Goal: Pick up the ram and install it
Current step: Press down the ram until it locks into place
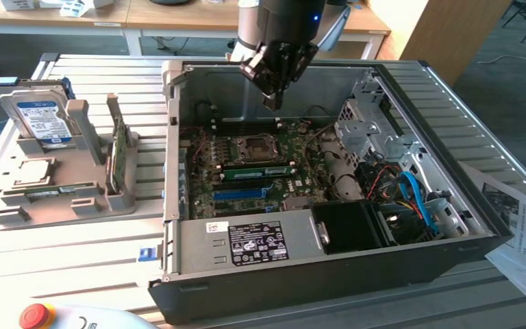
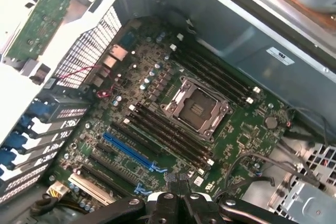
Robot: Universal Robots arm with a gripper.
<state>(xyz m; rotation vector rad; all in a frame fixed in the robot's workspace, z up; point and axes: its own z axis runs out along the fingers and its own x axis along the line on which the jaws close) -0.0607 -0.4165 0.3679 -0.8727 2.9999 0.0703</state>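
Gripper (image 1: pixel 275 103): hovering above the open computer case (image 1: pixel 446 199), jaws sitting pressed together, holding nothing. Ram (image 1: pixel 255 171): lying seated in a motherboard (image 2: pixel 157 129) slot, at the gripper's 6 o'clock in the exterior view.

An open computer case (image 1: pixel 336 274) lies on a slatted table (image 1: pixel 80 253), its motherboard (image 2: pixel 173 129) and empty CPU socket (image 2: pixel 195 109) exposed. A silver hard drive (image 1: pixel 42 120) stands in a grey holder (image 1: pixel 62 199) at the exterior view's left.

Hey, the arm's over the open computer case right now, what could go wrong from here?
The gripper hangs over the motherboard, near the open CPU socket; a sideways slip could hit it. Loose cables lie by the memory slots and might snag. The case wall sits close behind the arm.
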